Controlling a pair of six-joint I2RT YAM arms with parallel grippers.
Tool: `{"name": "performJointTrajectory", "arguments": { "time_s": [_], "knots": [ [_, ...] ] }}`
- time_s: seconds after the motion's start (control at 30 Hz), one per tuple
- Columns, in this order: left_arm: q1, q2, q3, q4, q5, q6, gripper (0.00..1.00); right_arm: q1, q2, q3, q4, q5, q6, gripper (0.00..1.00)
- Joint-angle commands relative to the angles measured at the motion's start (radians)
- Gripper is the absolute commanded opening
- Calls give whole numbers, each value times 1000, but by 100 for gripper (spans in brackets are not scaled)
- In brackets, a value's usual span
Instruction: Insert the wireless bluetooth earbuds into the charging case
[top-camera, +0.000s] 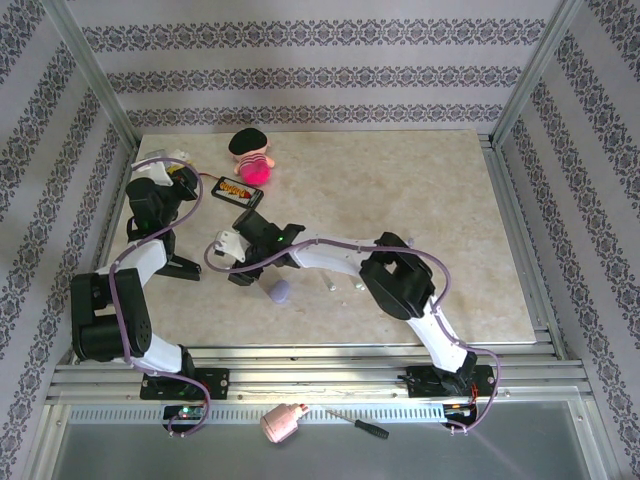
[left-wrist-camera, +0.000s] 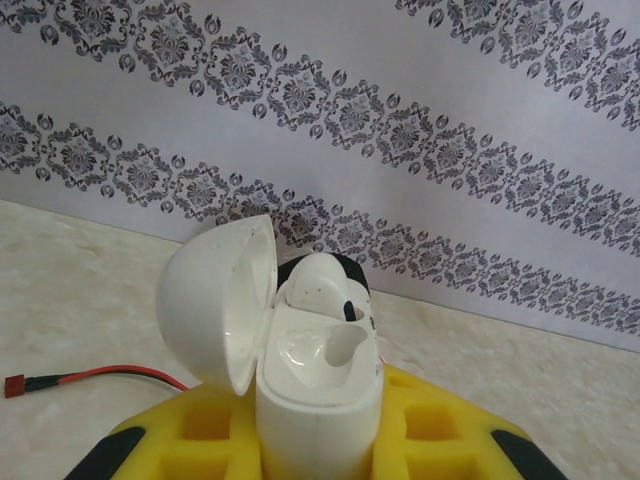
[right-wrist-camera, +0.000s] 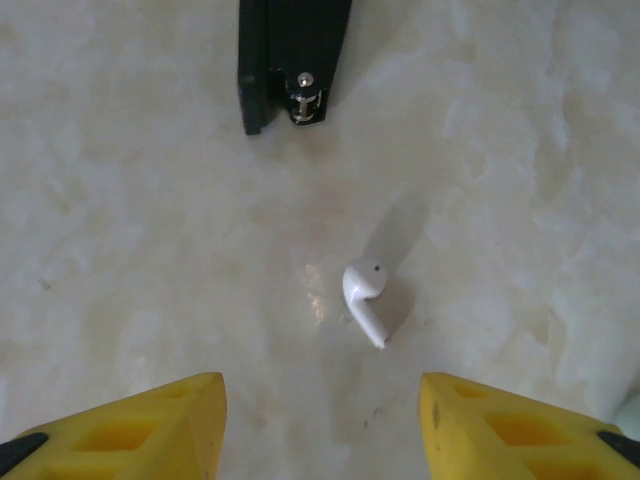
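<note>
My right gripper (right-wrist-camera: 320, 390) hangs released above the white earbud (right-wrist-camera: 365, 300), which lies on the table (right-wrist-camera: 130, 200), near left, off-centre between the jaws. I should centre over it, sink low and pinch squarely. My left gripper (left-wrist-camera: 320, 440) clenches the open charging case (left-wrist-camera: 320, 375), far left.

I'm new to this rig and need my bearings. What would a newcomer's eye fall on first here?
The white charging case, lid flipped open, stands upright in the left jaws. A white earbud lies on the pale table between the right jaws, which stand apart. Near the table's far edge sits a bright pink doll.
</note>
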Motion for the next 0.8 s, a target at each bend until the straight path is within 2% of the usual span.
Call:
{"name": "performJointTrajectory", "arguments": {
  "time_s": [0.0, 0.37, 0.57, 0.77],
  "knots": [
    [14, -41, 29, -38, 13, -18, 0, 3, 66, 87, -41, 19, 23, 53],
    [26, -73, 25, -58, 20, 1, 0, 2, 262, 341, -125, -3, 70, 53],
    [26, -78, 26, -55, 26, -1, 0, 3, 342, 446, -197, 2, 76, 42],
    [27, -90, 20, -63, 28, 14, 0, 1, 333, 417, -205, 4, 75, 33]
  ]
}}
